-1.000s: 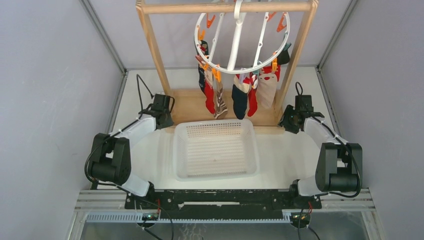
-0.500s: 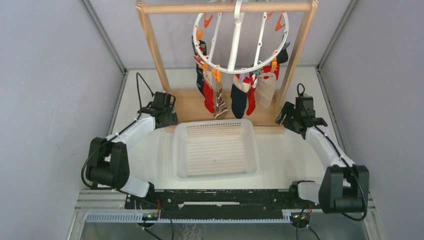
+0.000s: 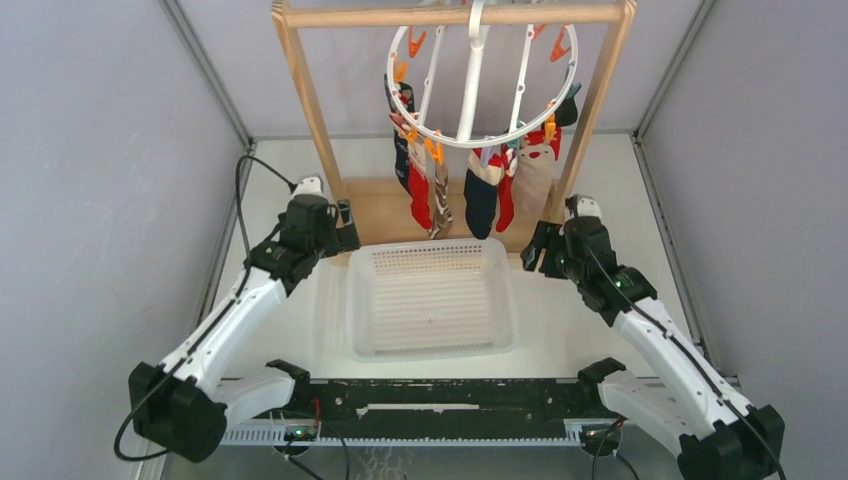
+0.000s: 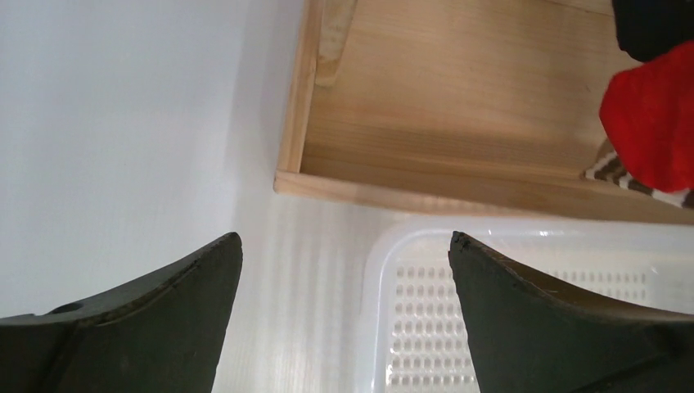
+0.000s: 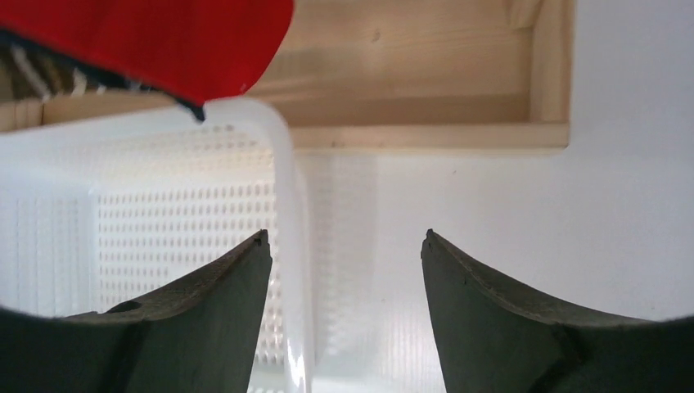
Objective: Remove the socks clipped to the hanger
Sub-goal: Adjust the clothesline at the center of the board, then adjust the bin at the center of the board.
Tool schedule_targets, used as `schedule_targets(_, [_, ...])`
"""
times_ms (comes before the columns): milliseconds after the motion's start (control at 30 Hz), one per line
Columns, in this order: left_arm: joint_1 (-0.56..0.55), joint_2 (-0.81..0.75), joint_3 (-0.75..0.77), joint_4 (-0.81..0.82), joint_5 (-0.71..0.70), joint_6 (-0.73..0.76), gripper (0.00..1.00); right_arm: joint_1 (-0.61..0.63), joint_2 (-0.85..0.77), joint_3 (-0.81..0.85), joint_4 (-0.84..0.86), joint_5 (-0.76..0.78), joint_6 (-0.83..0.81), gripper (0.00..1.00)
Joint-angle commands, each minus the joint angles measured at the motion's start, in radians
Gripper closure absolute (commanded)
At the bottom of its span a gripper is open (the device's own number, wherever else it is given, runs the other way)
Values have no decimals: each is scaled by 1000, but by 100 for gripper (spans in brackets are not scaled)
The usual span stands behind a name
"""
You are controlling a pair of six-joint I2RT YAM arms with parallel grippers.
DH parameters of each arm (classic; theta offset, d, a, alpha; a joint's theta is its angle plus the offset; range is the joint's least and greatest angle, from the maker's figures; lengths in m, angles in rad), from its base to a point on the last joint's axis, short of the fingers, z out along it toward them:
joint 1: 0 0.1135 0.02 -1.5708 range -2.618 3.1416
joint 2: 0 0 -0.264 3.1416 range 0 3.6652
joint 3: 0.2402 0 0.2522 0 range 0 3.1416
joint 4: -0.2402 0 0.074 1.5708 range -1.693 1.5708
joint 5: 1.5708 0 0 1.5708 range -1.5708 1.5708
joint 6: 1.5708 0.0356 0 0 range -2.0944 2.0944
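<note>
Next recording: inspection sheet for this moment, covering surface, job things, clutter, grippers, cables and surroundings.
Surface: white table, no spills or marks seen.
Job's things: socks hang clipped to the hanger; none in the basket.
Clutter: white basket in front of the wooden rack; nothing else seen.
Grippers: left gripper open and holding nothing, over the basket's far left corner; right gripper open and holding nothing, over its far right corner, a red sock just above.
Cables: black cable loops beside the left arm, apart from the rack.
Surroundings: plain grey walls on three sides.
</note>
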Motion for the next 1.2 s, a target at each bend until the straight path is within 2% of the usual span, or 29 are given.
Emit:
schedule_targets(0, [-48, -102, -68, -6, 9, -30, 0, 83, -78, -40, -50, 3, 32, 26])
schedule_targets(133, [-120, -137, -82, -8, -3, -51, 0, 157, -123, -75, -53, -31, 62, 27])
schedule_targets(233, [-166, -152, -91, -7, -14, -63, 0, 256, -118, -98, -46, -6, 98, 28])
schedule_targets(567, [-244, -226, -138, -18, -59, -83, 0, 487, 25, -133, -32, 142, 212, 31])
schedule_targets(733, [-270, -270, -160, -26, -80, -94, 0, 539, 30, -160, -22, 193, 291, 42])
schedule_targets(900, [-312, -281, -146, -16, -90, -72, 0, 544, -22, -190, -43, 217, 330, 61])
schedule_targets(1033, [-344, -261, -111, -17, -79, -65, 0, 548, -69, -205, -76, 229, 345, 69])
schedule_targets(1167, [-372, -272, -122, -5, -89, -70, 0, 559, -105, -218, -112, 227, 345, 73])
